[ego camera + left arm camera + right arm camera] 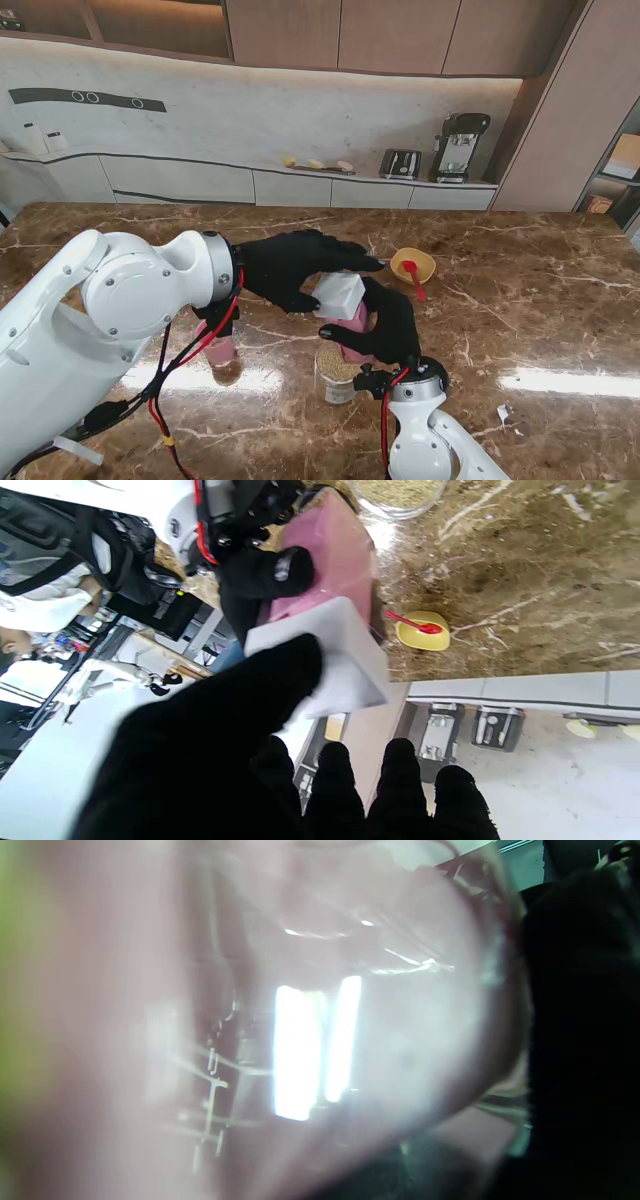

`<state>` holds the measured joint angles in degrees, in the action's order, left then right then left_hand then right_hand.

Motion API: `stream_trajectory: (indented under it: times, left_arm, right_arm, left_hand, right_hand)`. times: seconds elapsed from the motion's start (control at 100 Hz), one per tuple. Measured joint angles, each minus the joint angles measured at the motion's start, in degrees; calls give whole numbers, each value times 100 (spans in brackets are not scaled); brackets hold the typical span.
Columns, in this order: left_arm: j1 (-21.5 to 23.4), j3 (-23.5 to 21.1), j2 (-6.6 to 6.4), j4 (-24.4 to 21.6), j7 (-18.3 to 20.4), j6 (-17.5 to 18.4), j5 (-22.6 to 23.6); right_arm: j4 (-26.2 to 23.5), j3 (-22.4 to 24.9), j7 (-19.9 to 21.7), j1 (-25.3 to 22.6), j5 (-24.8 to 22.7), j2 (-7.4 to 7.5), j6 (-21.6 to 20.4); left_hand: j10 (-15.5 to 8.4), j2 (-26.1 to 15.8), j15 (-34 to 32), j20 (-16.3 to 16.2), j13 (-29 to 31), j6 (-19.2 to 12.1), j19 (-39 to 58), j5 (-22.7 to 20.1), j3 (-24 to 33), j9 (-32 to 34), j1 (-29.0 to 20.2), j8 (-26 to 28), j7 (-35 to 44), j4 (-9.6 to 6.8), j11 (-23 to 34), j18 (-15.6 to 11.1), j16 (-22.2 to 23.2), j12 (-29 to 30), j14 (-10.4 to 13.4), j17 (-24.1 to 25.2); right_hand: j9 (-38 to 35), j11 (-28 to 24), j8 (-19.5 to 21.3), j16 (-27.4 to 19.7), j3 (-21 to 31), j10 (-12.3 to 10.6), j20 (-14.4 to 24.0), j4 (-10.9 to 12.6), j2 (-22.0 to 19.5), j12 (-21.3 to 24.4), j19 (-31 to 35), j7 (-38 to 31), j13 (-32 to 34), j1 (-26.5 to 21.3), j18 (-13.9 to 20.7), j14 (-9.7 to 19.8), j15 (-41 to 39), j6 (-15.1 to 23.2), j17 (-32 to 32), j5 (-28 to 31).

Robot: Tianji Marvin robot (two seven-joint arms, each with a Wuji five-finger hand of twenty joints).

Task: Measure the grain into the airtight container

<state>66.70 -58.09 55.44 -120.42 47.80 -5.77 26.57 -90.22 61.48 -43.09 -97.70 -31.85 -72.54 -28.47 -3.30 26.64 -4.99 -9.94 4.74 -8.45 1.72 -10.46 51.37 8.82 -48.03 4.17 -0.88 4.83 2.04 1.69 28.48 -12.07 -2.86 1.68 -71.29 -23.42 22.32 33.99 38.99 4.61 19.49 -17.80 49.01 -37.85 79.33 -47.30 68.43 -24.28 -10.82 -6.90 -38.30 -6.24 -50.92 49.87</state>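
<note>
Pink see-through container point(352, 330), mid-frame, is wrapped by the right hand point(385, 325). Its white lid point(338, 295) is pinched by the left hand point(295, 265). Smooth, light plastic may slip; the sides should be gripped.

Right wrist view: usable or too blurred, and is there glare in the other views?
Right wrist view: too blurred, filled by the out-of-focus translucent pink container with bright white reflections. Stand view: sharp, with light patches on the glossy brown marble table. Left wrist view: the near black-gloved left hand is soft; glare by the container.
</note>
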Motion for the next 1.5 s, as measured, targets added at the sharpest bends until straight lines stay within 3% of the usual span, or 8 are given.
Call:
stream_trajectory:
  times: [0.1,0.19,0.34,0.62,0.85,1.06,1.35,1.5]
  left_arm:
    - [159,-145,8,-6,-178,35,169]
    - [332,-182,25,-27,-507,-166,194]
    - [414,-22,66,-210,-606,-1194,743]
    - [259,374,74,-350,-688,-2019,864]
    - [-62,707,47,-391,-412,-2284,1136]
    - [-60,672,59,-382,-434,-1930,1144]
    - [25,553,75,-391,-469,-1833,910]
    - [88,457,85,-348,-532,-1543,801]
  right_arm:
    - [1,-4,0,0,-3,0,0]
    - [5,-10,1,2,-4,0,1]
    - [11,-26,0,8,-12,0,5]
    - [49,-46,-64,41,-144,6,20]
    - [80,-59,-120,68,-249,18,36]
    - [90,-53,-121,67,-243,21,44]
    - [105,-53,-111,64,-232,23,69]
    - [101,-48,-114,63,-227,23,69]
  left_hand:
    - [499,111,9,55,-134,11,-1,0,-1774,-91,869,-298,-54,-35,-75,186,-66,18,-228,4]
    - [740,-671,9,-3,-135,163,-1,0,-4330,-90,1041,-346,-56,-194,-11,290,357,-585,-370,18]
    - [1284,-1226,-317,-468,77,590,8,0,-5077,959,1494,-204,-56,-266,487,631,785,-1054,-790,94]
    - [1270,-1411,-762,-1951,1093,798,578,0,-5044,2592,1703,384,-55,-264,2148,908,1545,-2506,-1239,244]
    - [1224,-1404,-960,-2597,1350,960,756,0,-5042,2834,1387,502,-55,-264,2831,952,1663,-2914,-1301,308]
    - [1109,-1164,-960,-2304,1324,925,748,0,-4856,2686,790,458,-55,-243,2584,961,1631,-2787,-1294,312]
    - [1124,-89,-960,-1937,1322,803,607,0,-1237,2418,1119,408,-55,-113,2191,945,1620,-2626,-1273,284]
    - [1166,31,-906,-1756,1139,715,547,0,-534,2405,1110,408,-55,48,2025,799,1554,-2507,-1128,238]
  right_hand:
    - [0,0,0,0,0,0,0,0,0,0,0,0,0,0,0,0,0,0,0,0]
    - [0,0,0,0,0,0,0,0,0,0,0,0,0,0,0,0,0,0,0,0]
    - [0,0,0,0,0,0,0,0,0,0,0,0,0,0,0,0,0,0,0,0]
    - [0,0,0,0,0,0,0,0,0,0,0,1,0,0,0,0,0,0,0,0]
    - [0,0,0,0,0,0,0,0,0,0,0,1,0,0,0,0,0,0,0,0]
    - [0,0,0,0,0,1,0,0,0,0,0,1,0,0,0,0,0,0,0,0]
    - [0,0,0,1,0,4,0,0,0,0,0,3,0,0,0,-8,-15,0,0,0]
    - [0,0,0,1,0,4,0,0,0,0,0,4,0,0,0,-9,-17,0,-1,0]
